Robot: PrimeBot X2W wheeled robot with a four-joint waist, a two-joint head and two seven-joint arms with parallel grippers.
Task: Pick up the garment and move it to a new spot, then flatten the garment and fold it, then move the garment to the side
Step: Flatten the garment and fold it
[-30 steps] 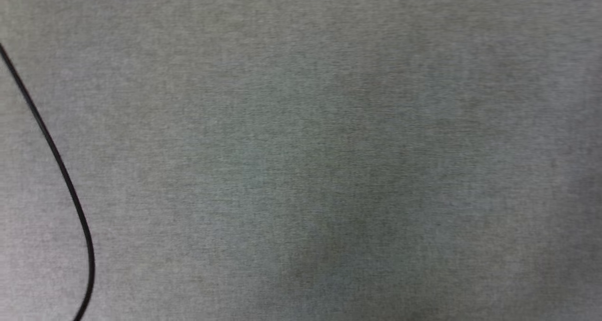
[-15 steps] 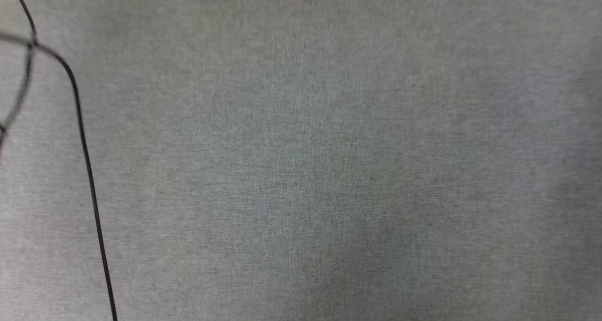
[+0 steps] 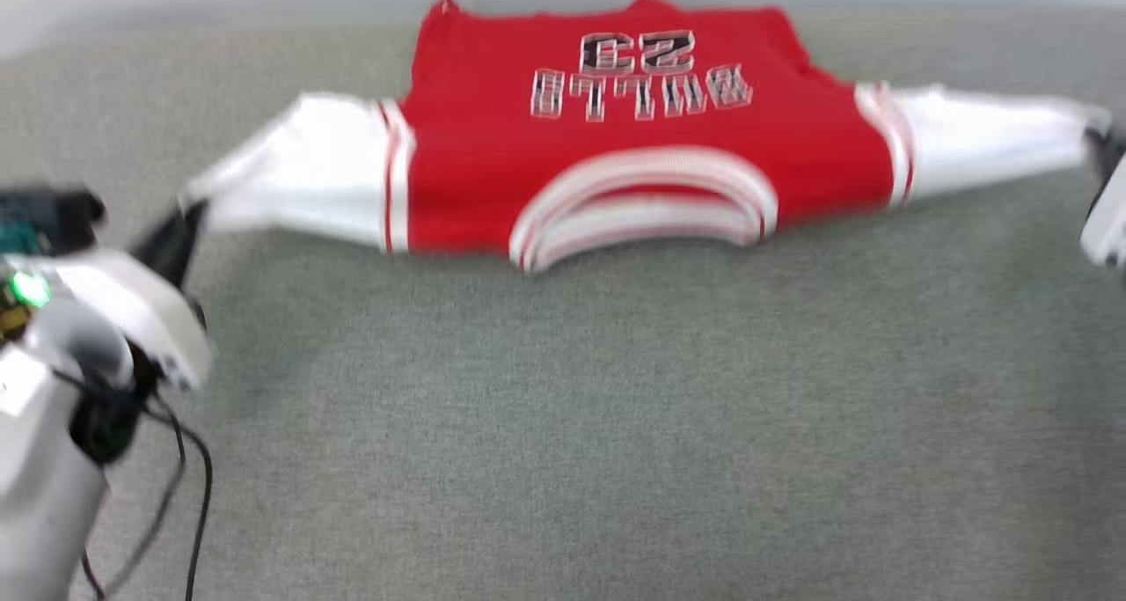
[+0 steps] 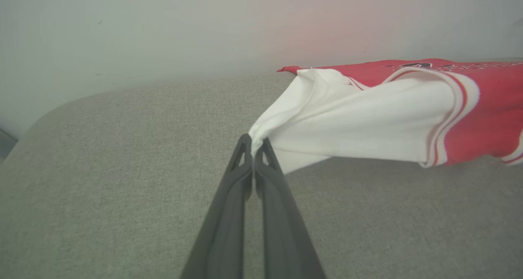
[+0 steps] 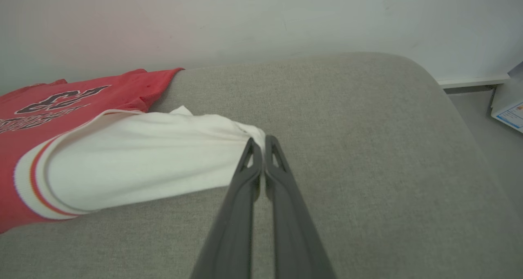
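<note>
Head camera just tilted up: plain grey cushion (image 3: 616, 425) a second ago, now the garment (image 3: 633, 135) stretched wide at 12 o'clock. Left gripper (image 4: 253, 142) at 9, right gripper (image 5: 259, 142) at 3, each clamped on a sleeve tip. Flattening, I'd guess.

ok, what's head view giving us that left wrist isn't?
Head adds: the whole jersey spread wide, lettering and 23 upside down, collar nearest, the right tool at the right sleeve end, and a cable. Left wrist adds: a close look at the left tool, fingers pinched shut on the left sleeve tip. Shared: jersey, left tool, grey cushion.
</note>
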